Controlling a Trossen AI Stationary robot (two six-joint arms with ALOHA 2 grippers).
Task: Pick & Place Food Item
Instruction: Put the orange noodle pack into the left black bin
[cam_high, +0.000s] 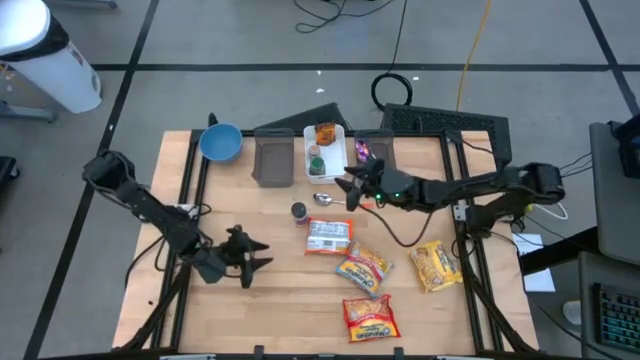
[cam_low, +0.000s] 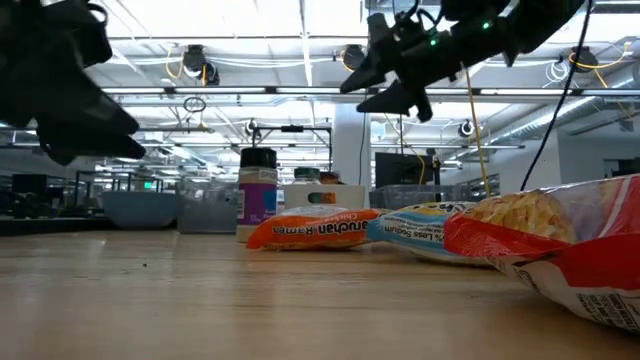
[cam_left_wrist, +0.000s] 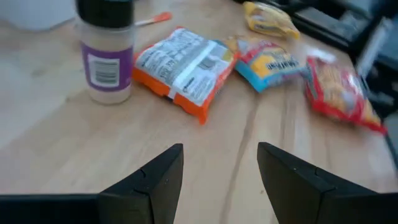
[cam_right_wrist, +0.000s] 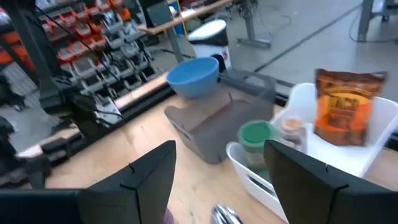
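Observation:
Several food packets lie flat on the wooden table: an orange ramen packet (cam_high: 328, 236) (cam_left_wrist: 186, 68), a blue-and-yellow packet (cam_high: 363, 268), a red packet (cam_high: 369, 317) and a yellow packet (cam_high: 436, 265). A purple-labelled spice jar (cam_high: 299, 212) (cam_left_wrist: 106, 56) stands upright beside the ramen. My left gripper (cam_high: 250, 258) (cam_left_wrist: 221, 155) is open and empty, low over the table, left of the ramen and pointing toward it. My right gripper (cam_high: 352, 185) (cam_right_wrist: 221, 152) is open and empty, raised above the table (cam_low: 385, 70) near the white tray (cam_high: 338, 132).
The white tray holds an orange-brown packet (cam_right_wrist: 345, 106) and a green-lidded jar (cam_right_wrist: 256, 134). A grey bin (cam_high: 272, 157) and a blue bowl (cam_high: 220, 142) stand at the far side, with a second grey bin (cam_high: 375, 145) to the right. A spoon (cam_high: 323, 199) lies near the tray.

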